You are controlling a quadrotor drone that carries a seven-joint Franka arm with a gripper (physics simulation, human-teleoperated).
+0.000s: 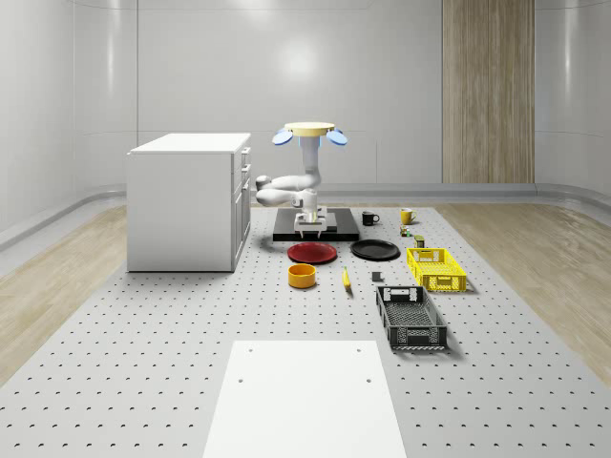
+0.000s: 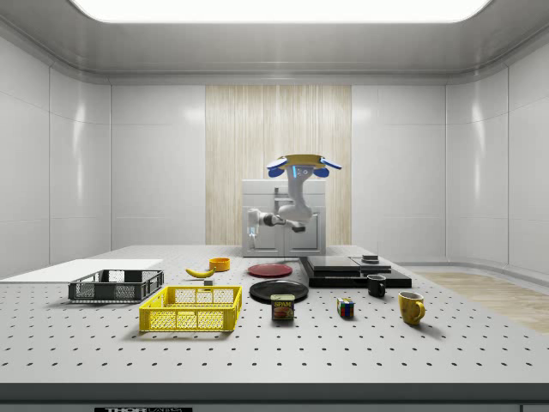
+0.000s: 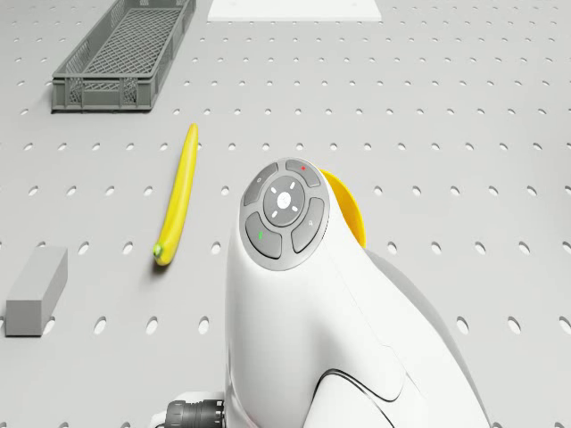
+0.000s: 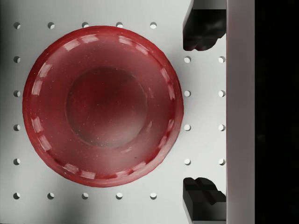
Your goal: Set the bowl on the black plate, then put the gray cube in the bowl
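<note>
**Bowl sits untouched on the table while the gripper hangs open above the red plate**

Bowl, orange-yellow, stands on the perforated table in front of the red plate, toward the whole-scene view's bottom, with a banana just beside it on that view's right. The black plate lies next to the red plate, on its right in the same view, and nothing rests on it. A gray cube lies flat on the table near the banana's end in the drone view.

The drone hovers beside the white cabinet, above the black slab at the back of the table. Its arm bends down, and the gripper hangs high in front of the slab, above the red plate. In the wrist view the two dark fingertips stand wide apart with nothing between them, and the red plate lies below.

A yellow basket and a dark gray basket stand on the whole-scene view's right.
</note>
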